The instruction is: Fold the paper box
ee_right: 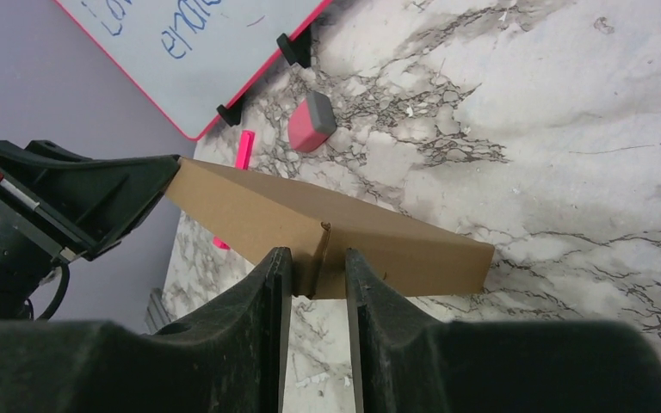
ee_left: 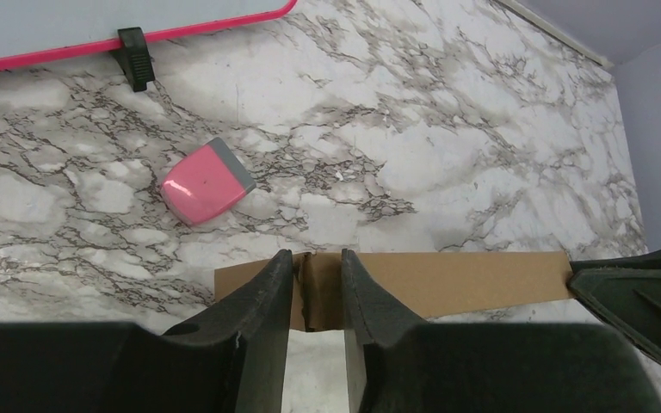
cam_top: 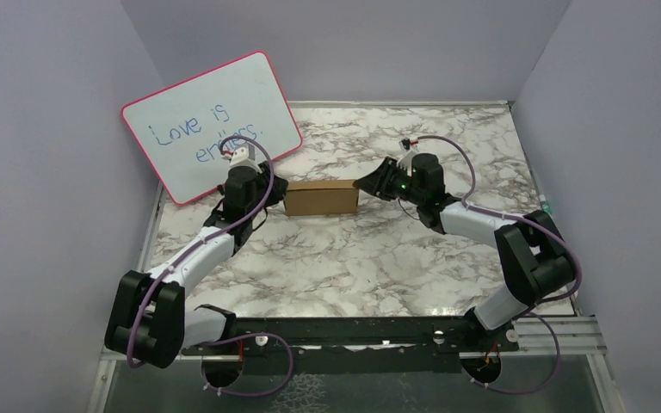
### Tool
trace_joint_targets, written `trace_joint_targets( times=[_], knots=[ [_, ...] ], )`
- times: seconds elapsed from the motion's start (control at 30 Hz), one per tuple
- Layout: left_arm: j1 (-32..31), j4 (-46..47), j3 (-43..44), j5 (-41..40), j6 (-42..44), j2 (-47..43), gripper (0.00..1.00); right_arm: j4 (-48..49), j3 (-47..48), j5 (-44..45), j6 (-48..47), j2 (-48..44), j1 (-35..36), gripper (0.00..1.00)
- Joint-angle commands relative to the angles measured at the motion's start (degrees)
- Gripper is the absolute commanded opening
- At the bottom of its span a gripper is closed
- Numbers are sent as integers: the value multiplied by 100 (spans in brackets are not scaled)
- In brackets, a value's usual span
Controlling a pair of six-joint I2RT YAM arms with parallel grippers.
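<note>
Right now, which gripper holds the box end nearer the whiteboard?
The left gripper: it grips the paper box beside the pink-framed whiteboard; the right gripper holds the opposite end.

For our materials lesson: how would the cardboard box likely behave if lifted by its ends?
Probably light: the box is thin, hollow-looking card. The left gripper and right gripper each pinch one thin end flap, which may bend or unfold. Flat sides suggest sliding, not rolling.
</note>
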Motion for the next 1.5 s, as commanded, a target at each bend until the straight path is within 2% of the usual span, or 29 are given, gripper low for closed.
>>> trace_joint_targets(
  times=[0.0, 0.2, 0.53, 0.77, 0.87, 1.0, 1.47],
  knots=[
    [7, -287, -443, 581, -156, 318, 28, -131, -493, -48, -424, 339, -27, 31],
    [308, 348, -947, 1195, -603, 388, 31, 306, -879, -145, -482, 574, -211, 26],
    [751, 1300, -1558, 2252, -1268, 613, 30, 510, -899, -407, -512, 890, -337, 22],
    [599, 1906, -1621, 2460, -1379, 1118, 18, 472, -965, -436, -519, 773, -506, 21],
    [347, 2026, -1380, 2541, -1274, 1388, 17, 399, -969, -453, -553, 648, -570, 21],
    [240, 2390, -1116, 2865, -1537, 1633, 17, 237, -1016, -463, -592, 344, -684, 21],
    [572, 2427, -918, 3262, -1952, 797, 39, -328, -752, -318, -677, -50, -739, 21]
  ],
)
